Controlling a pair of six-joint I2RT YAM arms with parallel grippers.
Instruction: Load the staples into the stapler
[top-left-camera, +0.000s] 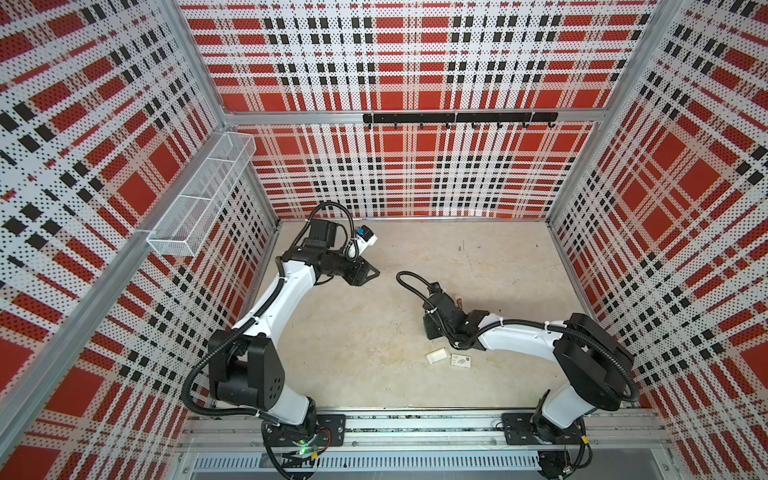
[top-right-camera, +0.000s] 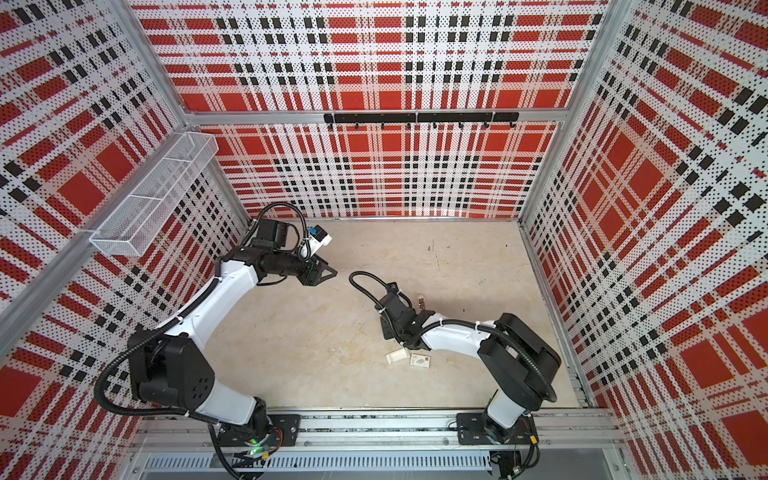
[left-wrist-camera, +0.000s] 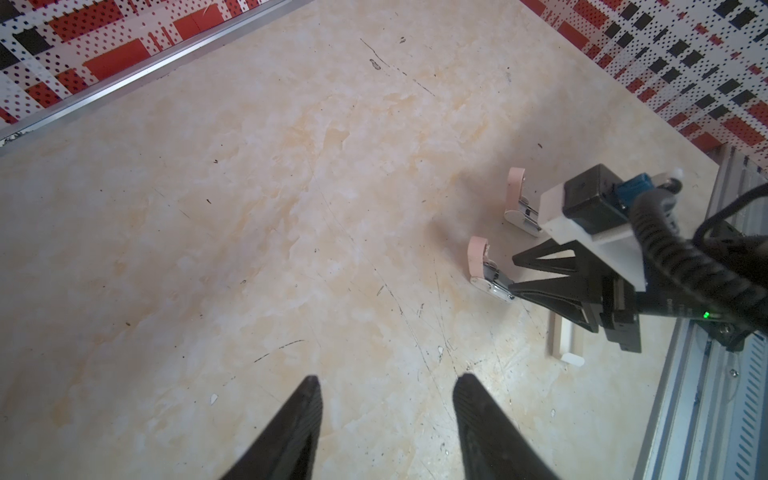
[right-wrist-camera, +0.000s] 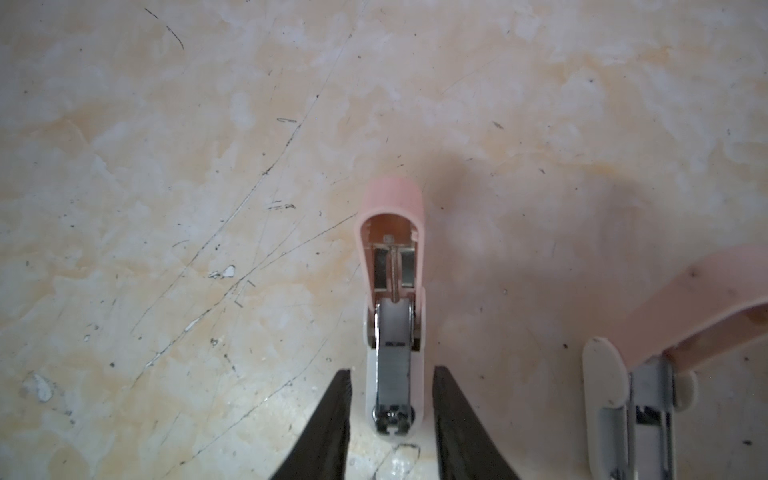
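The stapler (right-wrist-camera: 392, 291) lies right of the middle of the worktop (top-left-camera: 374, 332), its pink lid (right-wrist-camera: 390, 195) swung up. A silvery length in the bared channel looks like the staples (right-wrist-camera: 392, 382) already seated, though I cannot be sure. The right gripper (right-wrist-camera: 391, 370) straddles it, jaws apart, touching nothing. The left gripper (left-wrist-camera: 388, 386) hangs spread and empty toward the back-left corner. The white tray (top-left-camera: 437, 356) and sleeve (top-left-camera: 461, 360) sit near the front edge. Left, I judge: shutting the lid
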